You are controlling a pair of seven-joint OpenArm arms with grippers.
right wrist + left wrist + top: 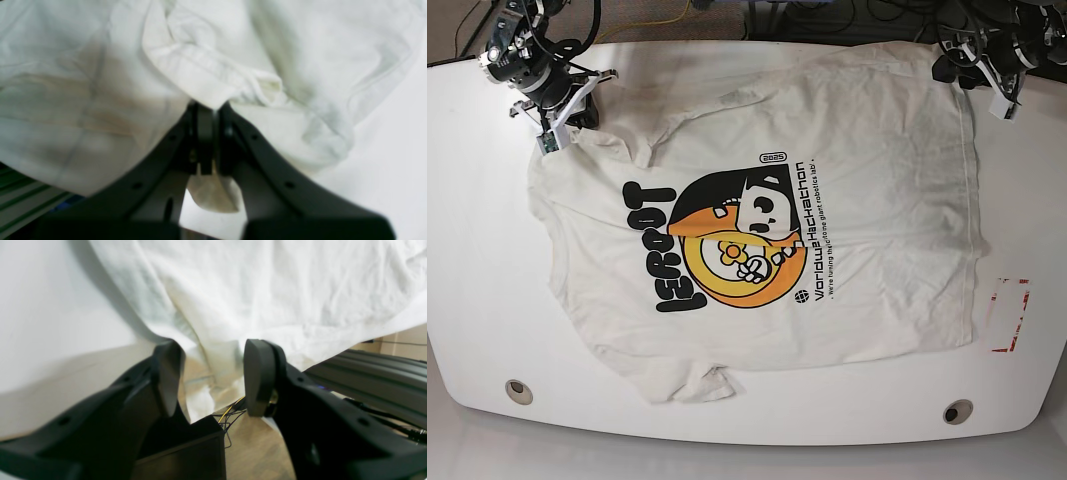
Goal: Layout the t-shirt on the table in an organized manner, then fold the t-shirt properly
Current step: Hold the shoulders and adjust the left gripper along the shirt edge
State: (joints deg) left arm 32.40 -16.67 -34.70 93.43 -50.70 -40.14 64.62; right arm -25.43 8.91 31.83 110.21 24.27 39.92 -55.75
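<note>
White cloth covers most of the table: it is the t-shirt, lying print side up, spread out almost flat. One sleeve near the front edge is bunched up, and there are wrinkles near the top. The far edge of the shirt hangs a little over the back of the table.

The right gripper is pressed together and pinches a fold of the shirt's edge at the far corner. I think it holds on so it can tug that corner straight. The left gripper is partly open at the other far corner, with a bit of cloth hanging between its jaws, but it is not squeezing it. It looks ready either to grab or to let go; I cannot tell which.

Counting: one shirt, one table, two grippers, two grey holes in the table, and one red tape box beside the shirt.
</note>
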